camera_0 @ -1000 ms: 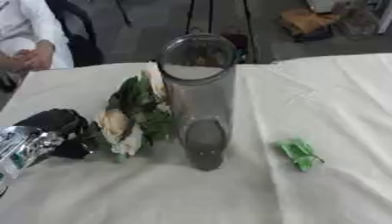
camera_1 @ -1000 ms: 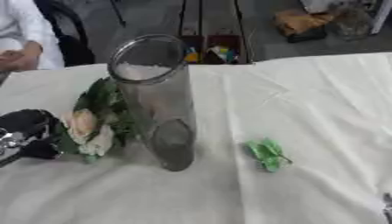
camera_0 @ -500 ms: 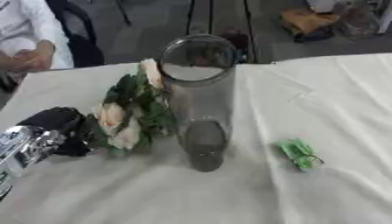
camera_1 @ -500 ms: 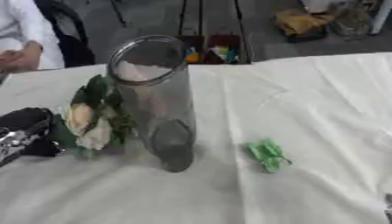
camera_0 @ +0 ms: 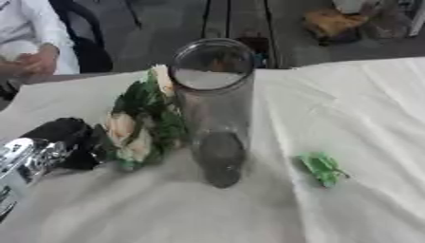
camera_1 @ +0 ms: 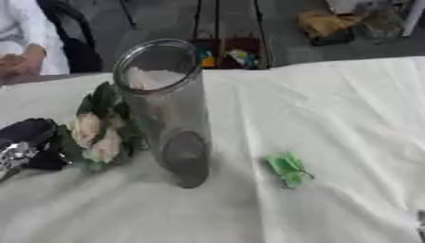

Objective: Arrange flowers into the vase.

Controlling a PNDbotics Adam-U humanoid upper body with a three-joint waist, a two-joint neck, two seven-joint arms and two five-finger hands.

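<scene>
A tall clear glass vase (camera_0: pixel 212 109) stands upright on the white tablecloth (camera_0: pixel 357 104), with nothing visible inside. Just left of it is a bunch of cream flowers with green leaves (camera_0: pixel 141 126), its top leaning against the vase wall. My left hand (camera_0: pixel 60 142), black with a silver wrist, is shut on the lower end of the bunch at the left edge. A small green leafy sprig (camera_0: pixel 322 168) lies on the cloth right of the vase. At the bottom right corner of the right eye view a dark sliver (camera_1: pixel 420 223) shows, perhaps my right hand.
A person in white sits at the table's far left corner (camera_0: pixel 33 42). Beyond the far edge are chair legs and boxes on the floor (camera_0: pixel 340 21). The cloth is creased to the right of the vase.
My left hand has closed further on the bunch of flowers; the flower tops still lean against the glass.
</scene>
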